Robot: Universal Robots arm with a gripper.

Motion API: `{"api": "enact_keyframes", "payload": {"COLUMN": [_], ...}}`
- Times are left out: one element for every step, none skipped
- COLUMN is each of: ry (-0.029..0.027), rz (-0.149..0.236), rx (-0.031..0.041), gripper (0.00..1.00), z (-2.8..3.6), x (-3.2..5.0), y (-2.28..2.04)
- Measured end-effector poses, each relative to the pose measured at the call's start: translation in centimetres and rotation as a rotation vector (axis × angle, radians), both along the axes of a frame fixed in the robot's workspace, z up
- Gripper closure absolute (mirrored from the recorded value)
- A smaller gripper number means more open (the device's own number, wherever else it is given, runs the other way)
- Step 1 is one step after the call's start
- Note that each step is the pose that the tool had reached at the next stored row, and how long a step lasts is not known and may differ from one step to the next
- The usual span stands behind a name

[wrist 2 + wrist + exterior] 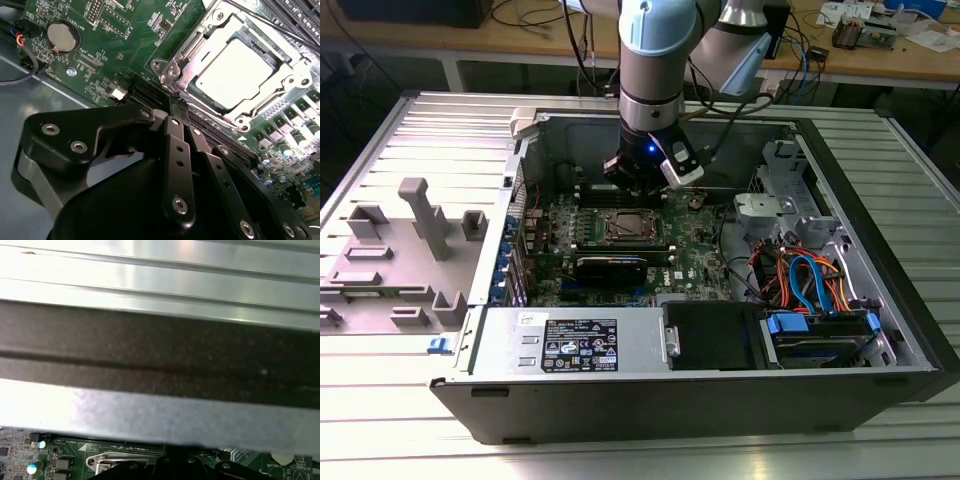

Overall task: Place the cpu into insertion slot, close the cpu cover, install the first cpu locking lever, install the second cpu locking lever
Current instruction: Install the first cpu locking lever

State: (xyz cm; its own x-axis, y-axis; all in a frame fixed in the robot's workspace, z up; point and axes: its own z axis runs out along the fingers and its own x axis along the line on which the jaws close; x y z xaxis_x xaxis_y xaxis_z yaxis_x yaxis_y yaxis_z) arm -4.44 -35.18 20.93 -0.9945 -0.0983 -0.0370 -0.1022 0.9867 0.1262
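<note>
In the second wrist view the cpu (234, 66) lies flat in the insertion slot (176, 64), its silvery top bright. The cpu cover (280, 75) lies down over it, framing the chip through its cut-out. A thin lever rod (280, 26) runs along the socket's far side. My gripper (176, 102) hangs just off the socket's corner, its black fingers (175, 145) pressed together with nothing between them. In the exterior view the gripper (638, 190) hovers just behind the socket (625, 228) on the green motherboard (695, 245).
The open computer case (880, 250) walls the board in on all sides. Black memory slots (620, 198) flank the socket, a coin battery (62, 36) sits nearby, and coloured cables (810, 280) lie at the exterior view's right. A grey fixture (420, 225) stands outside at the left.
</note>
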Motion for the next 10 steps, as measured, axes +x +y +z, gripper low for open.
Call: {"api": "enact_keyframes", "payload": {"ry": [-0.0002,0.0,0.0001,0.0,-0.0001,-0.0001,0.0,0.0,-0.0001,0.0], "rz": [0.0,0.0,0.0,0.0,0.0,0.0,0.0,0.0,0.0,0.0], "rx": [-0.0005,-0.0072,-0.0147,-0.024,-0.0298,-0.0327,-0.0334,-0.0336,-0.0344,-0.0353], "gripper": [0.89,0.89,0.89,0.89,0.89,0.89,0.89,0.89,0.89,0.89], "z": [0.0,0.01,0.02,0.01,0.01,0.0,0.01,0.01,0.01,0.01], "x": [0.0,0.0,0.0,0.0,0.0,0.01,0.01,0.0,0.0,0.0], "y": [-0.01,-0.03,-0.03,-0.03,-0.03,-0.03,-0.04,-0.04,-0.03,-0.03]}}
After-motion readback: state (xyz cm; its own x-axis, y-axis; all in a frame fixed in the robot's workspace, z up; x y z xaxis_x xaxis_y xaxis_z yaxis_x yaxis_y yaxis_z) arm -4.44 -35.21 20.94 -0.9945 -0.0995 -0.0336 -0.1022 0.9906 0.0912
